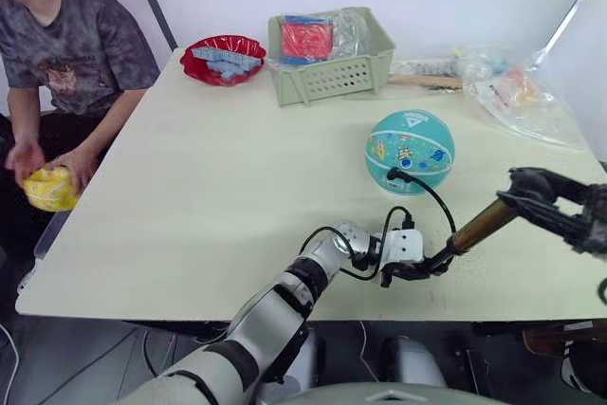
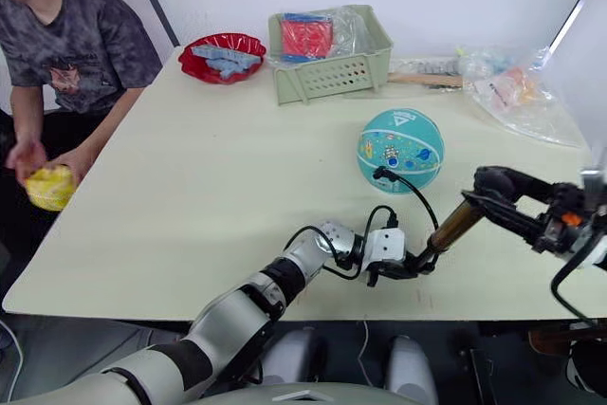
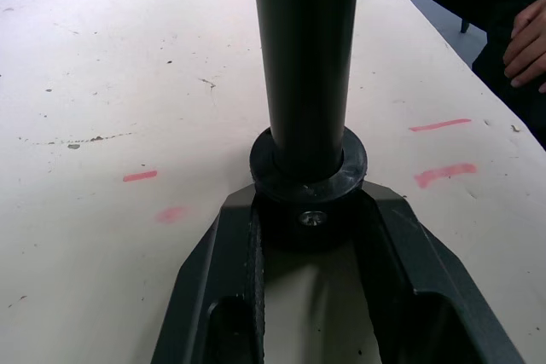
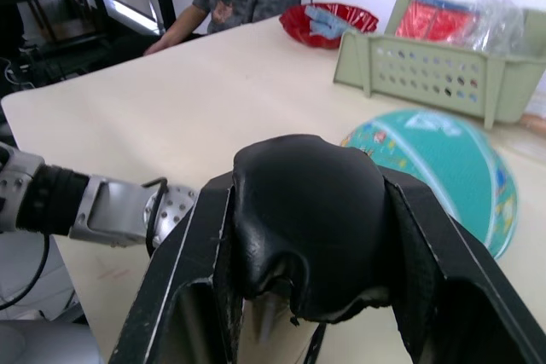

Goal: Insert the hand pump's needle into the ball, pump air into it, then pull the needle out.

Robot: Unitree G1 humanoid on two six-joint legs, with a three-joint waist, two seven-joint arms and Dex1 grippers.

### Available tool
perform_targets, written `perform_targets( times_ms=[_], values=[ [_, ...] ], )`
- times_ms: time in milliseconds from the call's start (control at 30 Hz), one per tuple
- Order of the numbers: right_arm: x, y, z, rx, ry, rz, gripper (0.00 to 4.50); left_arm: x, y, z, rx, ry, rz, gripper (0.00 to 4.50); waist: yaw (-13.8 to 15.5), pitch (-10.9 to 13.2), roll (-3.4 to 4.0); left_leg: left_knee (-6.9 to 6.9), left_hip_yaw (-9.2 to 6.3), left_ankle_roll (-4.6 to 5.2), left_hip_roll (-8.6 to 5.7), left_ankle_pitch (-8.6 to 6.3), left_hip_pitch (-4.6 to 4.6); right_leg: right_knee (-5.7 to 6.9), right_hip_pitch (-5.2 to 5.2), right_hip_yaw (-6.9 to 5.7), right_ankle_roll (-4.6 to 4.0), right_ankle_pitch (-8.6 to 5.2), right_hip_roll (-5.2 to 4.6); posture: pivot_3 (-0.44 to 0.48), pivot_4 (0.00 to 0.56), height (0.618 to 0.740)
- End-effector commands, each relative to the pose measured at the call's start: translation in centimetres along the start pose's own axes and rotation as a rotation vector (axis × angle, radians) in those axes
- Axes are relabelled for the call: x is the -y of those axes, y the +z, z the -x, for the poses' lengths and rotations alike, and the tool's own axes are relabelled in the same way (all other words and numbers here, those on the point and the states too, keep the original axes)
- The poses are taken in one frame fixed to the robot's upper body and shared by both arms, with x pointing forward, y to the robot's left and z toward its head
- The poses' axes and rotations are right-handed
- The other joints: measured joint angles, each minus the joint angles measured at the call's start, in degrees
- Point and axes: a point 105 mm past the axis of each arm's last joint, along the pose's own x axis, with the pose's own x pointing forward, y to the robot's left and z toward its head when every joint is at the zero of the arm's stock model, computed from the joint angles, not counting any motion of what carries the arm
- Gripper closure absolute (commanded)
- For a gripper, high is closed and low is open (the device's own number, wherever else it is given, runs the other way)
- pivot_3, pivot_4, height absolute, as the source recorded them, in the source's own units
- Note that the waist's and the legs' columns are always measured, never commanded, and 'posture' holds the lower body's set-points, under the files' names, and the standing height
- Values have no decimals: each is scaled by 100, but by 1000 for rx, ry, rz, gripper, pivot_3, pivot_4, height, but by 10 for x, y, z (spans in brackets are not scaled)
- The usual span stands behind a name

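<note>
The teal ball (image 1: 410, 151) rests on the table (image 1: 190, 187) at the right of centre. The gold hand pump (image 1: 482, 225) slants just in front of it, above the table's near edge. My left gripper (image 1: 415, 269) is shut on the pump's black lower end cap (image 3: 307, 172). My right gripper (image 1: 524, 198) is shut on the pump's black handle (image 4: 303, 210) at its upper end. The thin black hose (image 1: 434, 198) arcs from the lower end up to the ball. Its small black fitting (image 1: 394, 175) sits against the ball's near lower side. The needle's pin is hidden there.
A green basket (image 1: 327, 68) and a red bowl (image 1: 223, 59) stand at the back. A wooden-handled tool (image 1: 422, 81) and plastic bags (image 1: 522, 97) lie at the back right. A person sits at the left, holding a yellow ball (image 1: 47, 187).
</note>
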Motion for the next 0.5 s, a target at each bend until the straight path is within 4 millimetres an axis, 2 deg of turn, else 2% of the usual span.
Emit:
perform_targets(
  times_ms=[33, 267, 367, 500],
  values=[
    [-9, -34, -10, -74, 29, -73, 2885, 30, -48, 1, -172, -81, 107, 3405, -3, 0, 0, 0, 0, 0, 0, 0, 3, 0, 4, -1, 0, 0, 0, 0, 150, 738],
    [-12, -91, -18, -135, -35, -76, 2885, 29, -49, 2, -170, -74, 112, 3405, -5, -18, -16, -8, -5, -1, 4, -1, 29, 6, 21, -6, 3, 0, 6, 0, 150, 738],
    [-15, -99, -19, -142, -35, -68, 2885, 29, -49, 2, -170, -74, 112, 3405, -6, -18, -11, -8, -3, -1, 4, -1, 34, 8, 24, -4, 2, -1, 6, 0, 150, 738],
    [-16, -96, -22, -114, -36, -66, 2885, 29, -49, 2, -171, -74, 112, 3405, -6, -22, -6, -8, -3, -1, 4, 0, 38, 8, 26, -4, 1, -1, 6, 0, 150, 738]
  ],
)
